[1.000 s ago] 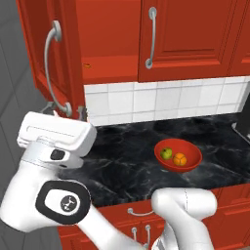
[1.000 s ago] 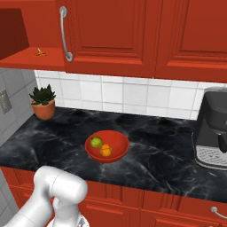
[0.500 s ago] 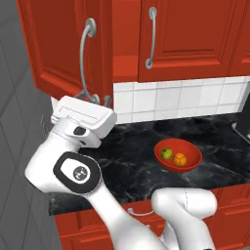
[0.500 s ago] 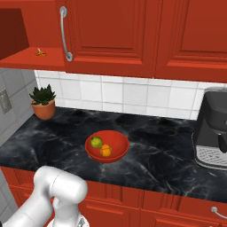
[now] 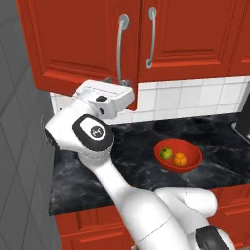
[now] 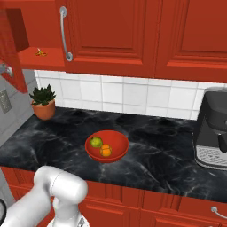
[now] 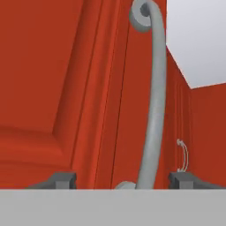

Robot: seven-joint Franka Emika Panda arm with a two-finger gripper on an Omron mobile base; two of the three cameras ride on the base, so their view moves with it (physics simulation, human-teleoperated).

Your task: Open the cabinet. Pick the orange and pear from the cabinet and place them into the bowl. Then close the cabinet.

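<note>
We have swung the left door of the glossy red wall cabinet (image 5: 83,46) most of the way shut, our claw (image 7: 123,180) with its jaws apart either side of the curved silver handle (image 7: 154,101). Below the cabinet, the yellow-green pear (image 5: 167,154) and bright orange (image 5: 180,158) lie in the shallow red bowl (image 5: 191,165) on the black marble tabletop (image 6: 155,146), leaving only the closing.

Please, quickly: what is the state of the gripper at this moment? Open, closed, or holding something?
Gripper: open, its two fingertips on either side of the left cabinet door's handle, not clamped on it.
</note>
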